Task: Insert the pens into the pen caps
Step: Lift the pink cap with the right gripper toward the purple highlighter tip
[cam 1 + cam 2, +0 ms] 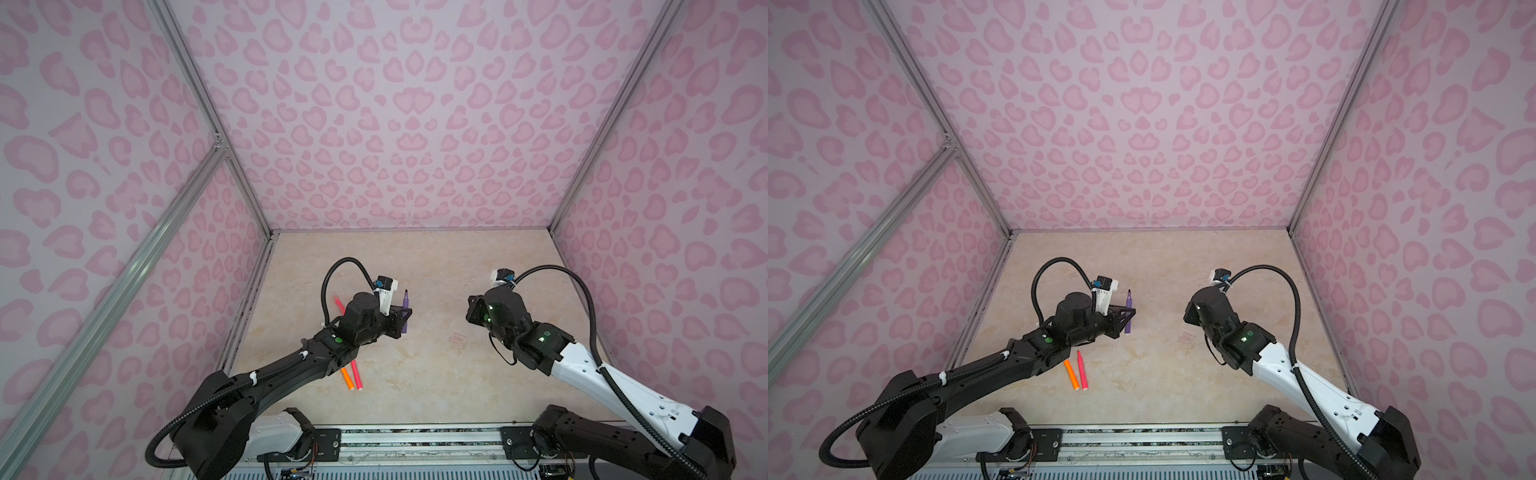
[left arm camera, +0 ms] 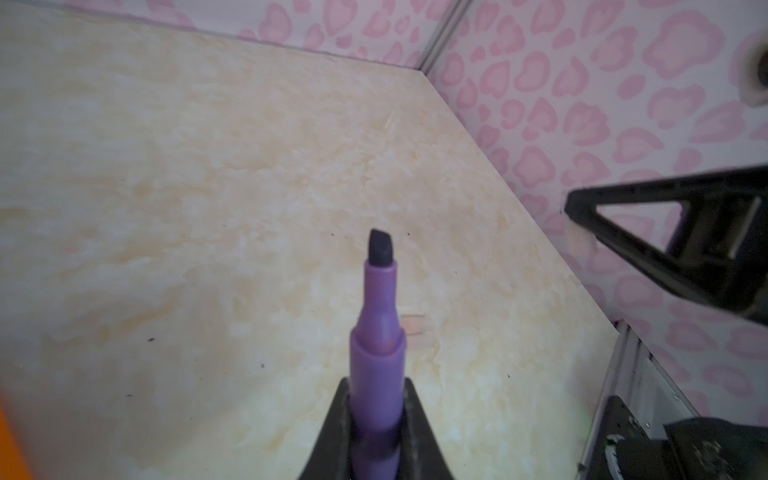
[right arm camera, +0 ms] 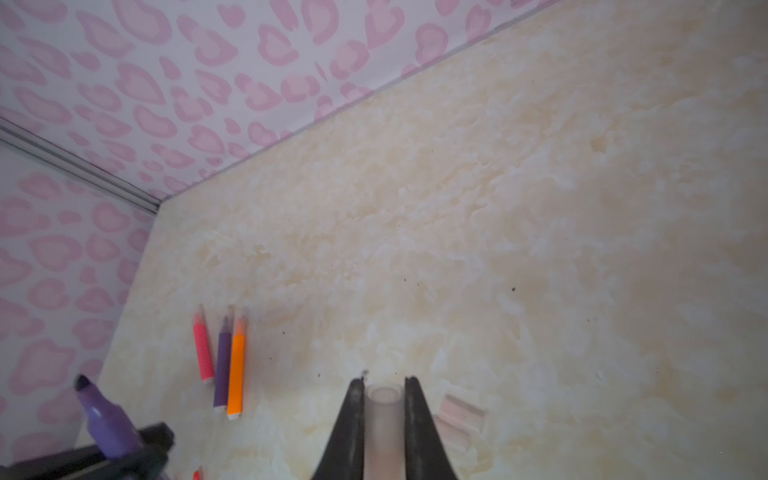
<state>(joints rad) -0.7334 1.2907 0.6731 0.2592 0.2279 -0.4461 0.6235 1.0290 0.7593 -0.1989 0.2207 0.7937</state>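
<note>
**Purple marker and clear cap held apart over the worktop**

A slim purple felt-tip marker [image 2: 377,361] is clamped between the left jaws above the beige marbled worktop [image 1: 436,270], nearer its left edge. Its barrel steps down to a narrow neck and a bare, dark chisel tip. A short, frosted, nearly colourless plastic cap tube [image 3: 383,419] is gripped between the right jaws over the right half, with its open mouth shown. The two are held well apart. A second faintly pink clear cap [image 3: 461,411] is seen lying flat on the worktop near the right jaws.
</note>
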